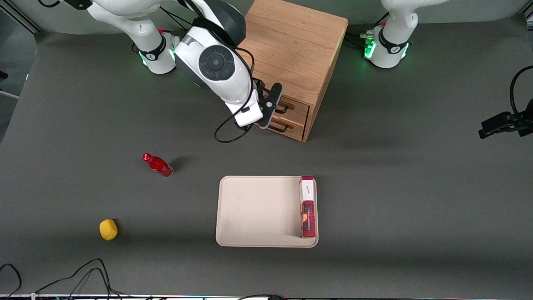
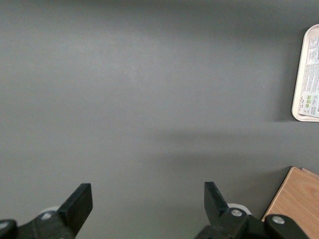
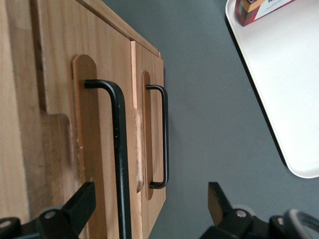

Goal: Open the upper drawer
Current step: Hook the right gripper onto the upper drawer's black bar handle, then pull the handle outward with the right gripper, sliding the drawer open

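Note:
The small wooden cabinet stands between the two arm bases, with its two drawers facing the front camera. The upper drawer looks shut, and so does the lower drawer beneath it. My right gripper is right in front of the drawer fronts, well above the height of the upper one. In the right wrist view the gripper is open. The upper drawer's black wire handle runs below the two fingers, touching neither. The lower drawer's handle lies nearer the table.
A cream tray lies nearer the front camera than the cabinet, with a red box on one edge. A red bottle and a yellow object lie toward the working arm's end. Cables run along the near table edge.

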Available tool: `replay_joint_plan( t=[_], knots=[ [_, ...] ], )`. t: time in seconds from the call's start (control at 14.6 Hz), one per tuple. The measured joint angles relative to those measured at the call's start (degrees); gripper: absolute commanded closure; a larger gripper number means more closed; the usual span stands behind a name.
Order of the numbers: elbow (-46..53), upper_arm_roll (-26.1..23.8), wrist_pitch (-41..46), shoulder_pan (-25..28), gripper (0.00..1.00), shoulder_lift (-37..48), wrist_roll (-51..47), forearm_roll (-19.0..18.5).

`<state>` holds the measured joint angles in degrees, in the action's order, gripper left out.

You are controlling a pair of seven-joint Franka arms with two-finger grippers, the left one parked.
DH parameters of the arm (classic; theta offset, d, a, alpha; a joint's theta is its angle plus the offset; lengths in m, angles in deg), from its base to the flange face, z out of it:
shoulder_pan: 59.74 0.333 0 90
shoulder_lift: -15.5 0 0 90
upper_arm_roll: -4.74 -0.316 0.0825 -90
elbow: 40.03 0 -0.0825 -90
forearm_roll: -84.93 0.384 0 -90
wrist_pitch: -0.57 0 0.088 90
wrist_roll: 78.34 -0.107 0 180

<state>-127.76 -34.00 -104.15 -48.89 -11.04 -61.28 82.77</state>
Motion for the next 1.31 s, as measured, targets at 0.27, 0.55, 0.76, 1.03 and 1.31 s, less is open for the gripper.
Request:
replay_joint_plan(
  t=[0.27,0.55,0.76,1.03,1.31],
  knots=[
    [-0.5,0.0,-1.9,0.0,0.00,-0.7,1.0,-0.1],
    [-2.0,0.0,-3.9,0.0,0.00,-1.4,1.1,-1.6],
    [-2.2,0.0,-4.5,0.0,0.00,-2.0,1.4,-2.1],
    [-2.2,0.1,-5.3,0.0,0.00,-2.4,2.7,-2.6],
    [-2.2,1.1,-6.8,-0.7,0.00,-3.2,3.4,-4.7]
  ],
)
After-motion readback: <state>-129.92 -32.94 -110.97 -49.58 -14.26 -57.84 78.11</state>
